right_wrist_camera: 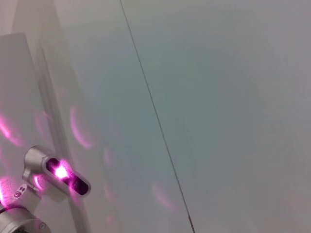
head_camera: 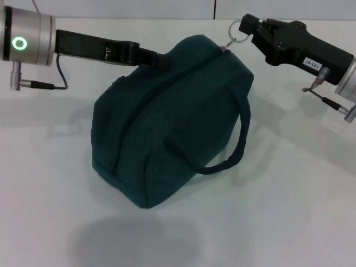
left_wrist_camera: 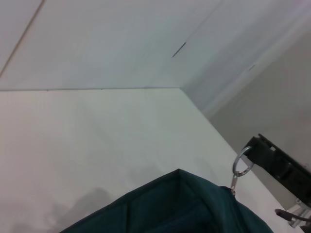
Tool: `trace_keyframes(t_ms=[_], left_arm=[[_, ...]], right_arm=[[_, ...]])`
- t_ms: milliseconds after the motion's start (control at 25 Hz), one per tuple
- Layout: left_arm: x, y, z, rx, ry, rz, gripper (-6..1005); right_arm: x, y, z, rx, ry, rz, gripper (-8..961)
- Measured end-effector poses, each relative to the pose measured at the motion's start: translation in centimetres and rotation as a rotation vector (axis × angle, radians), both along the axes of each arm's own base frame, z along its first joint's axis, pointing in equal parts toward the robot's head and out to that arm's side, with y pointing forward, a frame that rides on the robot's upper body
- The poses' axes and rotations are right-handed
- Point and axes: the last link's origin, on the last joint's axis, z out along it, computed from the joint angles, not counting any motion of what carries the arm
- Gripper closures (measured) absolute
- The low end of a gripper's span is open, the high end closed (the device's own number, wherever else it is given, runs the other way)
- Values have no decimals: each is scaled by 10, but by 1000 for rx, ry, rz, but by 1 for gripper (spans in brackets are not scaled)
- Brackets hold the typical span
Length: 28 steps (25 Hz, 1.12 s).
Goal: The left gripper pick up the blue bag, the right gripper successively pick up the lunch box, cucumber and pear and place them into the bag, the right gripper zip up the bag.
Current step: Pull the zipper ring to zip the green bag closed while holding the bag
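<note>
The dark teal-blue fabric bag (head_camera: 172, 119), soft-sided and matte with a rounded boxy form, is seen against the centre of the plain white counter (head_camera: 289, 211); it appears tilted, its base corner toward 7 o'clock, and whether it rests or hangs cannot be told. Its long axis runs from 7 o'clock to 1 o'clock, the zipped top ridge pointing toward 1 o'clock. One loop handle (head_camera: 236, 142) of the same cloth droops on the 4 o'clock side. The black left pincer (head_camera: 150, 57) reaches in from 10 o'clock and meets the bag's upper edge at 11 o'clock, closing on the cloth there. The black right pincer (head_camera: 247, 28), at 1 o'clock, is closed on the silver metal ring zipper pull (head_camera: 236, 32) at the ridge's end.
</note>
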Motion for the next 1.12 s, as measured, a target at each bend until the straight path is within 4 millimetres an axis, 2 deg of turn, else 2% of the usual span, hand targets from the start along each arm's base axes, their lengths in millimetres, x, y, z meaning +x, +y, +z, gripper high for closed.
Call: trace_keyframes(t_ms=[440,1120], left_arm=[[2,-5,3,24,-75,-35,950],[11,-21,-7,-31,-125,-141,942]], right_arm=[[3,1,3,6,13,-19,943],[8,1,6,-40,54,-71,943]])
